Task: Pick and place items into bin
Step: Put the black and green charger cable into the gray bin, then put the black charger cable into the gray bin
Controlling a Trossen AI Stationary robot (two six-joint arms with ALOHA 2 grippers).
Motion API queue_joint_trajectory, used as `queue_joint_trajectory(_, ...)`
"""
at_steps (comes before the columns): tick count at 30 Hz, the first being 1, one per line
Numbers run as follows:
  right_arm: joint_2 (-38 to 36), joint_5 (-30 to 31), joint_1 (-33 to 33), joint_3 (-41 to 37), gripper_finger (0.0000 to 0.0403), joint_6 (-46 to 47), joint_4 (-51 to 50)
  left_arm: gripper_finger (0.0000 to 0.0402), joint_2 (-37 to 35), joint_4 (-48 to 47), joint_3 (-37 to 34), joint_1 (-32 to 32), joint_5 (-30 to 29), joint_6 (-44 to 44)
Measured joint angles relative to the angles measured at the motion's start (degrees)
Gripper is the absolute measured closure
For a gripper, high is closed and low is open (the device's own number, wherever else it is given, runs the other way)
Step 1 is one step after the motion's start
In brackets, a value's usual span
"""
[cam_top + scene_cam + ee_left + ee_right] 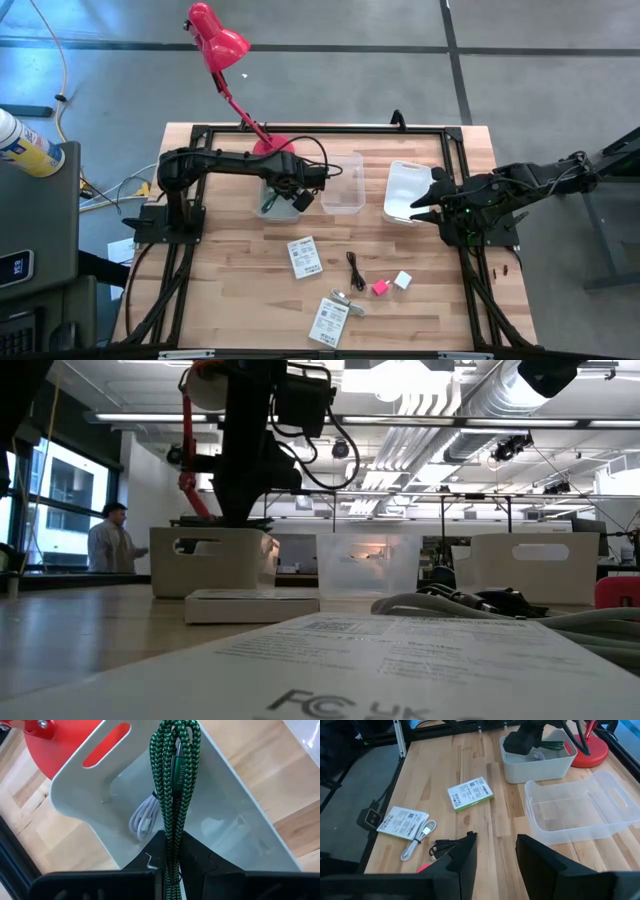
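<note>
Left gripper [172, 865] is clamped on a green braided cable [175, 785], dangling it over the white bin [240, 815] by the red lamp's base [47, 750], and that bin already has a coiled white cable [145, 817] in it. Right gripper [495, 852] sits over by the far right bin [405, 190] with its fingers a bit apart, holding nothing. Out on the table [230, 290] there are 2 white printed cards [305, 256], a black cable [356, 268], a pink cube [380, 288] and a white cube [403, 280].
</note>
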Motion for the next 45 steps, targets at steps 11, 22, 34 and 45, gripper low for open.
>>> queue_joint_trajectory(11,0.0,0.0,0.0,0.0,0.0275,0.7,0.0,0.0283,0.0,0.7,0.0,0.0,-0.2,2.0)
queue_joint_trajectory(22,0.0,0.0,0.0,0.0,0.0275,1.4,0.0,0.0214,0.0,-4.4,6.7,0.0,0.3,13.6)
queue_joint_trajectory(34,3.5,2.1,0.0,0.0,0.0275,10.9,2.0,0.0235,-0.1,-8.1,22.8,-11.5,3.9,63.1)
queue_joint_trajectory(45,16.4,1.1,0.0,0.0,0.0275,24.4,11.1,0.0246,-1.8,-18.0,23.4,-19.7,-14.8,76.8)
